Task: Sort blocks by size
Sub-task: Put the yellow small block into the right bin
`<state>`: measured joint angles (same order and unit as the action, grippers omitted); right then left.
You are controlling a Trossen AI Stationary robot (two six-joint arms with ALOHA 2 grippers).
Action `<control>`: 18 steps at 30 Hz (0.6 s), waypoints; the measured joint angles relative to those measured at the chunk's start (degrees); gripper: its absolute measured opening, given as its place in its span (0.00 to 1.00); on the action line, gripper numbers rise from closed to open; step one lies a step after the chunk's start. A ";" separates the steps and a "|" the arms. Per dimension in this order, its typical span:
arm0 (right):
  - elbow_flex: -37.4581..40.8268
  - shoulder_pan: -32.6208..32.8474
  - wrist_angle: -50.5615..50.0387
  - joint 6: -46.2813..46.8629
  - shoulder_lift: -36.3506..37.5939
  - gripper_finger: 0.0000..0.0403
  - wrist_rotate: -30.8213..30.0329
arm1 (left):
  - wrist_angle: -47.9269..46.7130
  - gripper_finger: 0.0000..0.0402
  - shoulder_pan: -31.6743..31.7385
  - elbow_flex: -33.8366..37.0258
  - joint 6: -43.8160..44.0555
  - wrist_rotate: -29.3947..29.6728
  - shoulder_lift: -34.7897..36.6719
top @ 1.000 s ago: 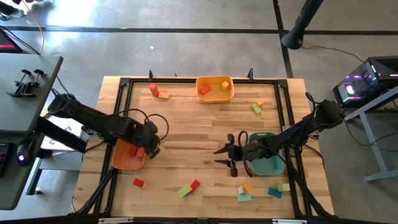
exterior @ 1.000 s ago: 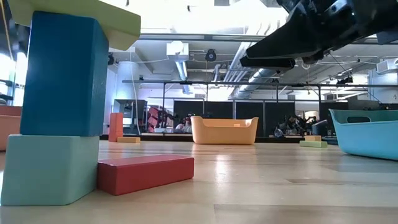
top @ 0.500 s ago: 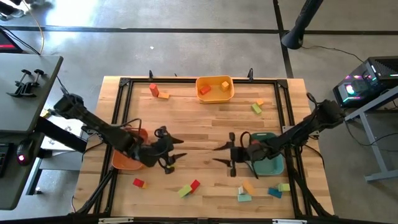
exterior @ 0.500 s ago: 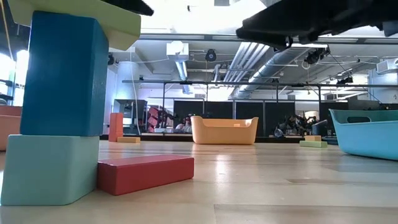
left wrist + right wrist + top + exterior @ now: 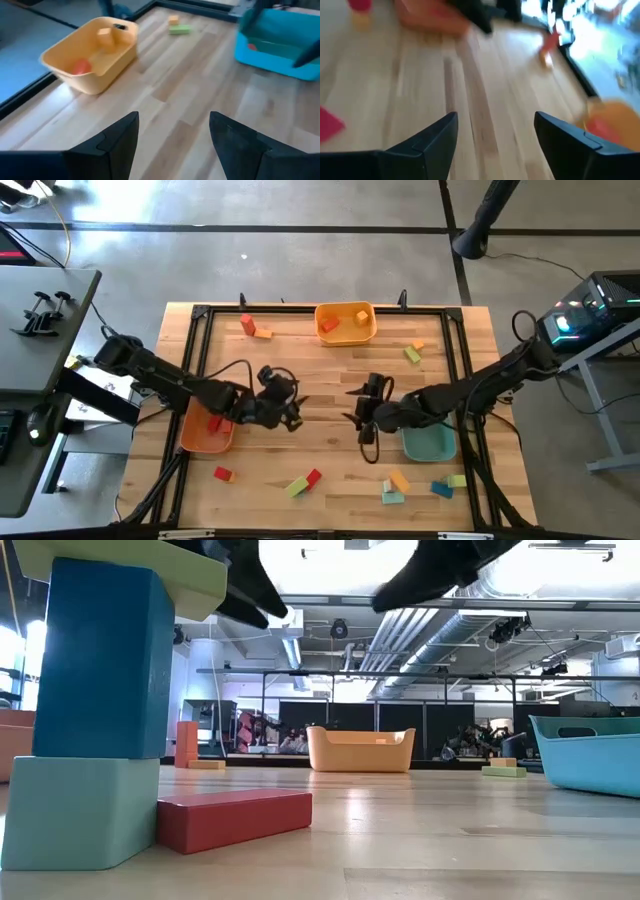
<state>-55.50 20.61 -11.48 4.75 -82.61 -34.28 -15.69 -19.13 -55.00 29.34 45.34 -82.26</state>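
both grippers, left gripper (image 5: 292, 412) and right gripper (image 5: 358, 412), hang open and empty mid-table; the red-green block pair (image 5: 303, 483) by the near edge lies nearer the left.

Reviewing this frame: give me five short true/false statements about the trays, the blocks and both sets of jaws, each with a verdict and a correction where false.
1. The yellow tray at the table's far edge holds blocks. True.
2. The left gripper carries a block. False: in its wrist view the jaws stand open with only bare table between them.
3. The right gripper is over the middle of the table, jaws open and empty. True.
4. The orange tray is empty. False: a red block lies in it.
5. The teal tray sits on the left arm's side of the table. False: it is on the right arm's side.
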 joint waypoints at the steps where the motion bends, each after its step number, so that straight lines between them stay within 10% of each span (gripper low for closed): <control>1: -1.33 -0.01 -4.23 2.84 0.00 0.65 -0.13 | -0.23 0.57 0.52 0.00 -0.02 0.02 0.29; 11: 0.69 1.02 -25.42 21.60 0.50 0.65 -14.79 | -2.62 0.57 0.22 -0.02 -0.82 -0.20 1.97; 18: 1.03 -11.68 -45.07 37.23 0.55 0.65 -8.00 | -2.09 0.57 -1.70 -0.02 -1.10 0.13 1.95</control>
<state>-54.48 8.93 -56.55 41.98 -82.06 -42.29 -17.78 -20.83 -55.02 28.25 45.47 -80.31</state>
